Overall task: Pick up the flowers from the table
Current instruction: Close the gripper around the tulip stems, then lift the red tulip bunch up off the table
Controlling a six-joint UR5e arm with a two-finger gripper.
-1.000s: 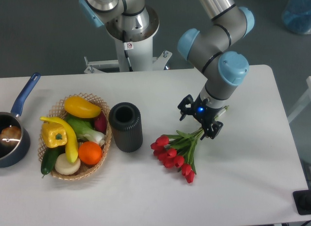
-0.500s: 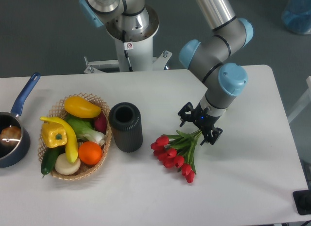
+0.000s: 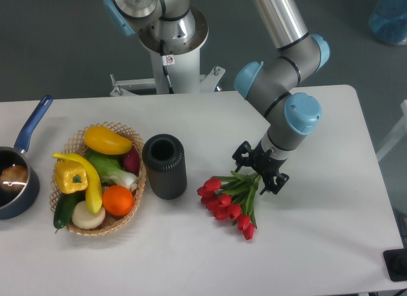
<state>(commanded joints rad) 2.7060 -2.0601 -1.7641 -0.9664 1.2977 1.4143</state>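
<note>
The flowers [image 3: 227,202], a bunch of red tulip buds with green leaves, lie on the white table [image 3: 318,245] right of centre, buds toward the front left and stems running up to the right. My gripper [image 3: 259,169] is low over the stem end of the bunch, with its two black fingers spread either side of the stems. The jaws stand open, and the stem tips are hidden beneath the gripper. The flowers rest flat on the table.
A dark cylindrical vase [image 3: 165,165] stands left of the flowers. A wicker basket [image 3: 79,227] of vegetables and fruit sits further left. A blue pot [image 3: 18,175] is at the left edge. The robot base [image 3: 170,41] is at the back.
My gripper has moved down and slightly left, closer to the flower stems. The flowers have not moved.
</note>
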